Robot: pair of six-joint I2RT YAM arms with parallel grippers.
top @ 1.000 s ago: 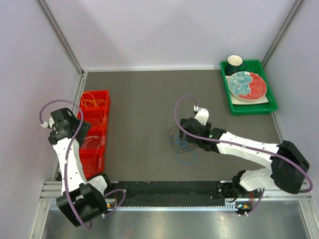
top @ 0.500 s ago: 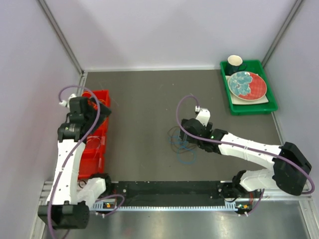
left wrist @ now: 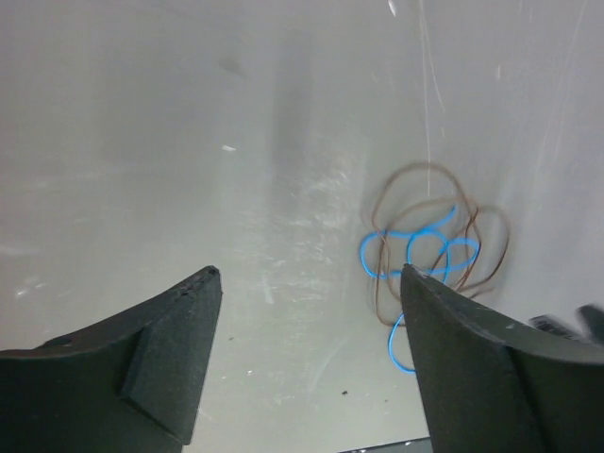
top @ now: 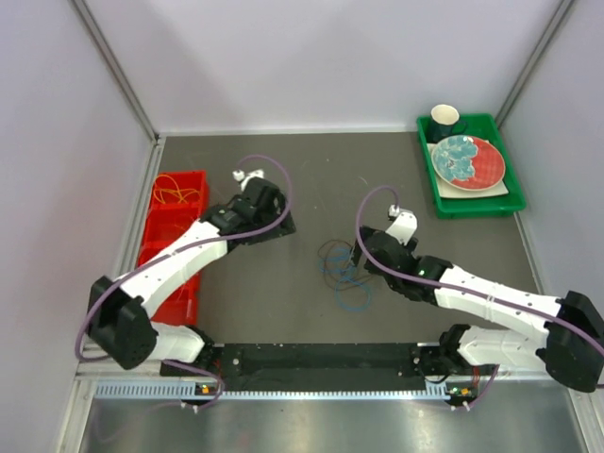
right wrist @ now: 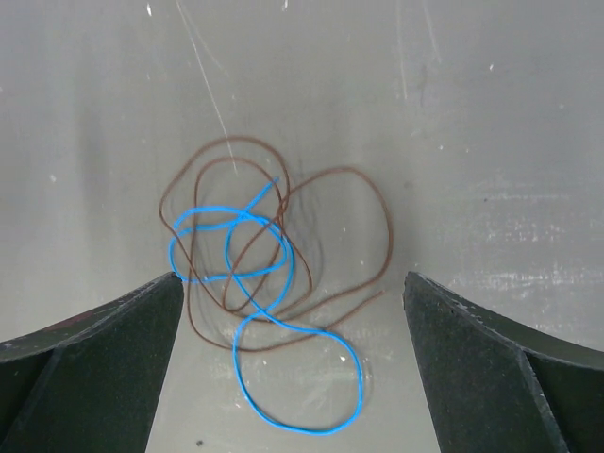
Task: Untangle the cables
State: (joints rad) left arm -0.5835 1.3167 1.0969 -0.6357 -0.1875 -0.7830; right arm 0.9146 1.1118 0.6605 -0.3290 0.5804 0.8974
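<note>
The cables still on the table are a loose tangle (top: 344,276) at the middle: a blue cable (right wrist: 360,383) threaded through a brown-black cable (right wrist: 390,242). My right gripper (right wrist: 293,276) hovers just right of the tangle, open and empty, with the loops showing between its fingers. The left gripper (left wrist: 309,274) hangs over bare table left of the tangle, open and empty. In its view the blue cable (left wrist: 391,343) lies by the right finger. In the top view the left gripper (top: 281,226) and right gripper (top: 360,253) flank the tangle.
A red divided bin (top: 192,177) stands at the left edge and holds orange-yellow wires (top: 177,194) in its far compartment. A green tray (top: 514,203) with a plate (top: 467,160) and a cup (top: 444,117) sits at the back right. Walls close three sides.
The left arm has swung from over the red bin out to the middle of the table. The right gripper has barely moved.
</note>
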